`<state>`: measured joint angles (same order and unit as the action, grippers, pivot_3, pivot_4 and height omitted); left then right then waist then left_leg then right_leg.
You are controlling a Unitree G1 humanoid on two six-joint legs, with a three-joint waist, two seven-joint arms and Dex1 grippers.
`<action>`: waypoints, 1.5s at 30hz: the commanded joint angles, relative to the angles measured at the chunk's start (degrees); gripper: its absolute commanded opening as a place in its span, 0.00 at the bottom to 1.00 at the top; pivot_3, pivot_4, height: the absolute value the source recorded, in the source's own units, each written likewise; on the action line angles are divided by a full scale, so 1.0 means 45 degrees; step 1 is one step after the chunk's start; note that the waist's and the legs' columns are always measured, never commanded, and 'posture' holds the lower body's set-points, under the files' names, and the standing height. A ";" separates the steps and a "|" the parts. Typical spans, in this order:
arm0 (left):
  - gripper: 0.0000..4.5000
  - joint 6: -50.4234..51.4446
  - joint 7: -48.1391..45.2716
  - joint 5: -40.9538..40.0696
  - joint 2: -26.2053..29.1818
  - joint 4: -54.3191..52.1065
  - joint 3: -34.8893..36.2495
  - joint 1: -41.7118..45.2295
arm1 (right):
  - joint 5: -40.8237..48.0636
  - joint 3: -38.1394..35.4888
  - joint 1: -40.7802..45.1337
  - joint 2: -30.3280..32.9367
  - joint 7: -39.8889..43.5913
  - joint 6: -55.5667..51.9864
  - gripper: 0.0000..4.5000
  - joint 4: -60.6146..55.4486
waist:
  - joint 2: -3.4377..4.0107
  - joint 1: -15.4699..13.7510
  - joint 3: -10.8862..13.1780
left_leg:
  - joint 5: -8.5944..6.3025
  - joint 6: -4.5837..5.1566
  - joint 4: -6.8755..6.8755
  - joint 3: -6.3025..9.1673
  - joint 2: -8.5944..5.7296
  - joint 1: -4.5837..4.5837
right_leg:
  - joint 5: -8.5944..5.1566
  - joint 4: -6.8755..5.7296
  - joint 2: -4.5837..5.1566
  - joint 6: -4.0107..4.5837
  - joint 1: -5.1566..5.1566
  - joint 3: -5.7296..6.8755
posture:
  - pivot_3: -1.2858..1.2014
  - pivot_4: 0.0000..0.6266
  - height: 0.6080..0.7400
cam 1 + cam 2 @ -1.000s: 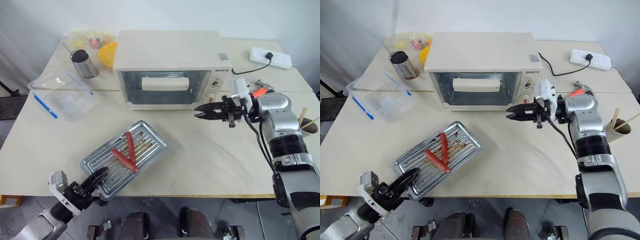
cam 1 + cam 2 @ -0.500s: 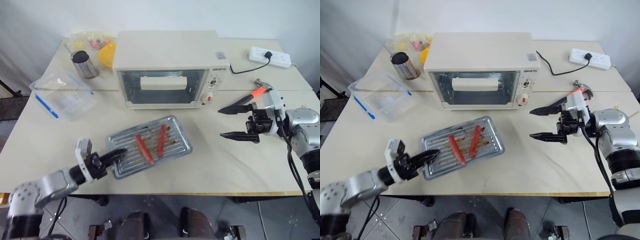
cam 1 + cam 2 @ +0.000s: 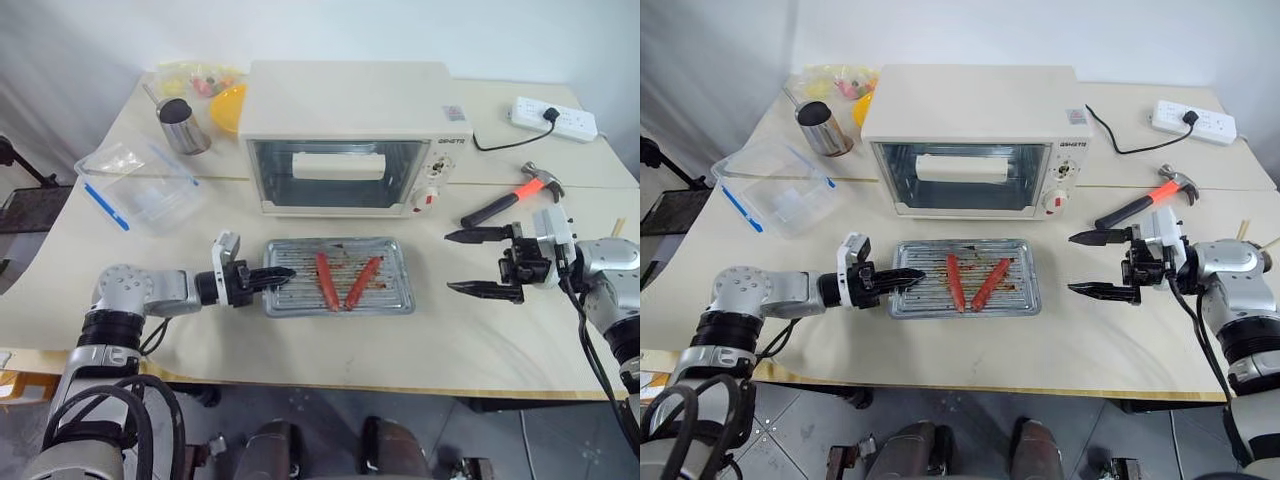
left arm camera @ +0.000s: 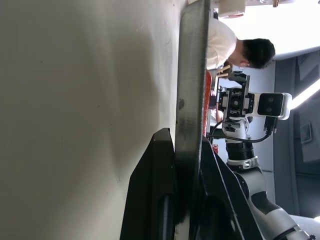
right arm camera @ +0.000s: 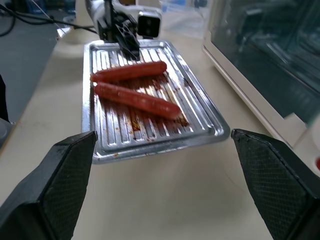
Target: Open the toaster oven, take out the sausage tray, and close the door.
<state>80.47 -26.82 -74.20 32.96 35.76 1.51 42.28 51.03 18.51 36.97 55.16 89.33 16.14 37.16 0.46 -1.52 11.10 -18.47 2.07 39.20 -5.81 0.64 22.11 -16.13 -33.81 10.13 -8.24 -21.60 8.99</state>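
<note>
The cream-white toaster oven (image 3: 355, 100) stands at the back of the table, its glass door (image 3: 340, 175) closed. In front of it the silver sausage tray (image 3: 392, 292) lies flat on the table with two red sausages (image 3: 326, 283) side by side. My left gripper (image 3: 284, 272) is shut on the tray's left rim; the left wrist view shows both fingers (image 4: 157, 190) clamped on the tray's edge (image 4: 192, 75). My right gripper (image 3: 466, 262) hangs open to the right of the tray, holding nothing. It faces the tray (image 5: 125, 125) along its length.
A clear plastic container (image 3: 140, 185) with a blue strip, a metal cup (image 3: 186, 125) and a yellow bowl (image 3: 230, 108) stand at the left back. A hammer (image 3: 512, 198) and a power strip (image 3: 556, 118) lie at the right. A person (image 4: 240, 50) is off to the right of the table.
My left gripper has swung the tray from the table's front left edge to lie square in front of the oven. My right gripper has opened and drawn away from the oven, to the right.
</note>
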 commanded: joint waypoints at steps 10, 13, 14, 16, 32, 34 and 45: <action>0.21 0.1034 -0.2021 0.3331 -0.0834 0.0283 0.0577 0.1018 | 0.0231 -0.1073 0.0157 0.0262 0.0705 0.0002 1.00 -0.0212 | 0.0008 -0.0004 -0.0005 | 0.0026 0.0014 -0.0007 0.0035 0.0004 0.0014 | 0.0006 -0.0008 0.0049 -0.0010 0.0004 0.0020 | 0.52 0.24 1.00; 0.41 0.1209 -0.1982 0.3682 -0.0996 0.0397 0.1093 0.1085 | 0.0095 -0.1150 0.0248 0.0144 0.0705 -0.0029 1.00 -0.0159 | 0.0001 0.0024 -0.0001 | 0.0024 0.0013 -0.0013 0.0044 0.0004 0.0018 | 0.0007 -0.0006 0.0047 -0.0013 0.0002 0.0029 | 0.52 0.24 1.00; 0.48 0.1225 -0.1971 0.3827 -0.1025 0.0388 0.1214 0.1074 | 0.0052 -0.1170 0.0272 0.0098 0.0705 -0.0044 1.00 -0.0151 | 0.0001 0.0029 -0.0001 | 0.0024 0.0013 -0.0017 0.0045 0.0003 0.0018 | 0.0007 -0.0005 0.0046 -0.0014 0.0002 0.0033 | 0.52 0.24 1.00; 0.62 0.1239 -0.1809 0.4127 -0.1054 0.0328 0.1460 0.1012 | -0.0058 -0.1192 0.0351 -0.0009 0.0705 -0.0056 1.00 -0.0090 | 0.0001 0.0047 -0.0001 | 0.0024 0.0013 -0.0018 0.0046 0.0004 0.0017 | 0.0007 -0.0006 0.0045 -0.0014 0.0002 0.0034 | 0.52 0.24 1.00; 0.99 0.2673 -0.0315 0.2462 0.1113 -0.5097 0.4355 -0.1790 | -0.0538 -0.0928 0.1187 -0.0389 0.0705 -0.0188 1.00 0.0684 | -0.0021 0.0396 0.0013 | 0.0018 0.0002 -0.0023 0.0061 0.0033 0.0016 | 0.0007 -0.0015 0.0041 -0.0013 -0.0006 0.0026 | 0.52 0.24 1.00; 0.99 0.2673 -0.0195 0.2063 0.1485 -0.6059 0.4636 -0.2449 | -0.0518 -0.0866 0.1197 -0.0387 0.0705 -0.0320 1.00 0.0667 | -0.0024 0.0391 0.0015 | 0.0013 -0.0007 -0.0024 0.0069 0.0036 0.0015 | 0.0008 -0.0019 0.0041 -0.0013 -0.0007 0.0026 | 0.52 0.24 1.00; 0.99 -0.6253 -0.5568 0.5359 0.3106 -1.0587 0.5459 -0.6485 | -0.0892 0.0113 0.1333 -0.0164 0.0705 0.0109 1.00 0.1019 | -0.0023 0.0372 0.0019 | -0.0006 -0.0039 -0.0027 0.0048 0.0033 0.0019 | 0.0003 0.0003 0.0043 -0.0005 -0.0023 0.0018 | 0.52 0.24 1.00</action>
<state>62.94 -45.18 -54.85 45.27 -9.25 26.26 14.19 46.98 18.55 42.26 53.18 89.33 15.19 41.37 0.36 0.16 11.18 -18.50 1.88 39.06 -5.64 0.78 22.20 -16.12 -33.78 10.32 -8.25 -21.71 9.07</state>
